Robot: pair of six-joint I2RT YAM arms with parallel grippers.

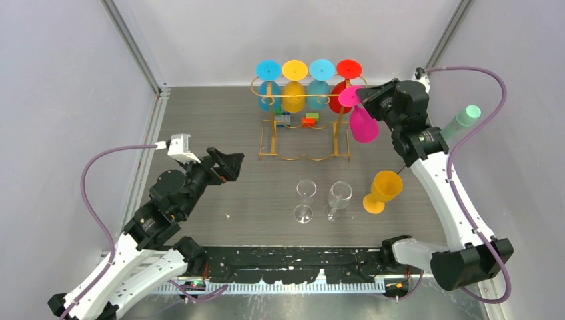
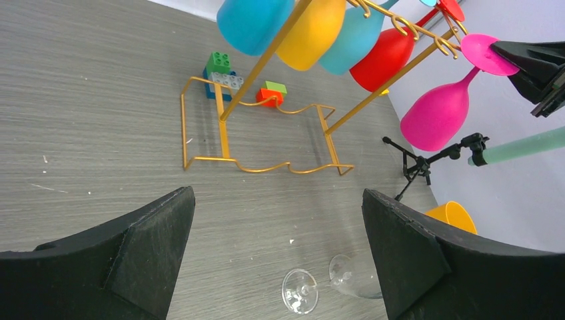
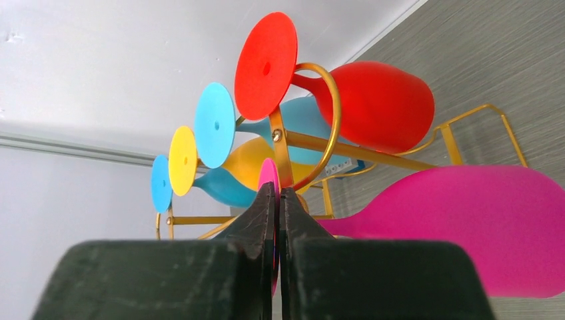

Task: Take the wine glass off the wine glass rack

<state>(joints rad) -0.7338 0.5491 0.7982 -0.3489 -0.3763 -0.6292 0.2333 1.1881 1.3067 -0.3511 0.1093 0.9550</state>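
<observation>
Gold wire makes up the wine glass rack (image 1: 300,110), which stands at the far middle of the grey table (image 1: 220,120) in the overhead view. It carries four hanging glasses (image 1: 294,93) bowl-down: two blue, one yellow, one red. A fifth, the pink wine glass (image 1: 364,125), hangs bowl-down at the rack's right end with its foot pinched in the right gripper (image 1: 358,99). Whether it touches the wire cannot be told from here. A few toy bricks (image 1: 308,121) lie just behind the rack's base frame. Nearer the arms, two clear glasses (image 1: 304,199) and one orange glass (image 1: 384,189) stand upright. The left gripper (image 1: 230,165) hovers to the left of the rack, spread wide and holding nothing. The left wrist view shows its fingers (image 2: 143,250) far apart with the table and the two clear glasses seen between them. It also puts the pink foot just past the last gold hook, and it alone clearly shows a black stand (image 2: 416,163) carrying a mint-green tube (image 2: 523,148). The right wrist view adds the grip itself: the two fingers are almost closed, with the thin pink foot clamped edge-on between them and the pink bowl to their right.
</observation>
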